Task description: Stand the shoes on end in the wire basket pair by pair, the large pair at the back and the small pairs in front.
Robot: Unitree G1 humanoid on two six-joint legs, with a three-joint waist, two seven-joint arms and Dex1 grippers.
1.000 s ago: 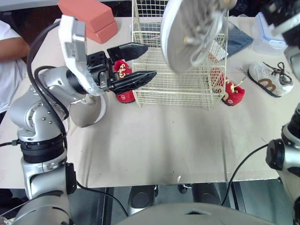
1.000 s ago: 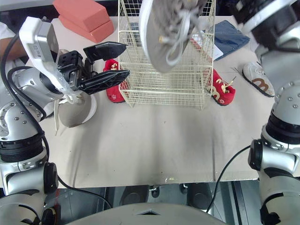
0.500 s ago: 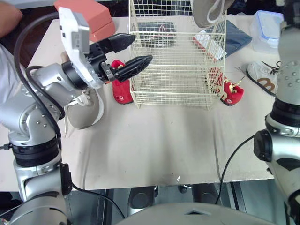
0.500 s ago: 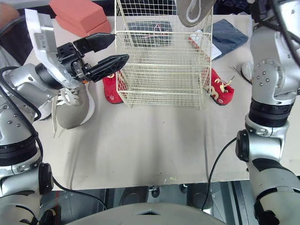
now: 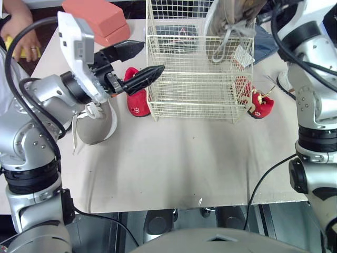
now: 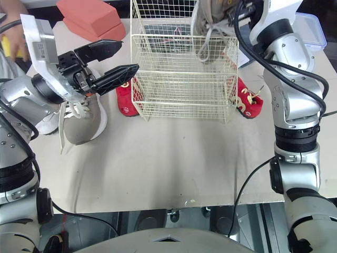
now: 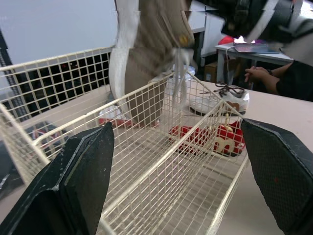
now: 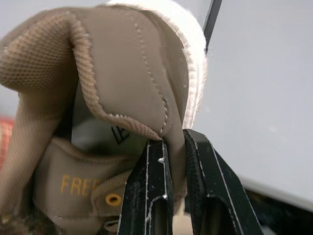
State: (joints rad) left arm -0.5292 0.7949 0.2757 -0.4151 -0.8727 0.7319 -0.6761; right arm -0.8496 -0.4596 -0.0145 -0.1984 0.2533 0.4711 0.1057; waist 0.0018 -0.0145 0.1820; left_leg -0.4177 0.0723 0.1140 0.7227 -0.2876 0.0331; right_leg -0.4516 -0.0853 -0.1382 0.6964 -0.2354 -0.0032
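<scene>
1. Left eye view showed the tan shoe [image 5: 230,25] hanging from the right gripper [image 8: 172,140] over the basket [image 5: 200,90], at its back right corner. Its long axis ran near upright, so the drop lay straight below the gripper.
2. That gripper's fingers were clamped on the shoe's padded collar beside the tongue. The toe end pointed down and seemed to sit about level with the basket's rim. Whether it had passed the rim I could not tell.
3. Left gripper [image 5: 150,57] hovered just off the basket's left wall, jaws wide apart and holding nothing. I judged the right arm alone was placed to lower the shoe.
4. A second tan shoe [image 5: 97,124] stood on its sole left of the basket. One red shoe [image 5: 138,97] sat against the basket's left front corner, and another [image 5: 260,103] at its right front corner.
5. The tan shoe was woven mesh with a soft stitched lining, pale sole edge and loose dangling laces, which could snag. The basket was thin cream wire in an open, rigid grid.
</scene>
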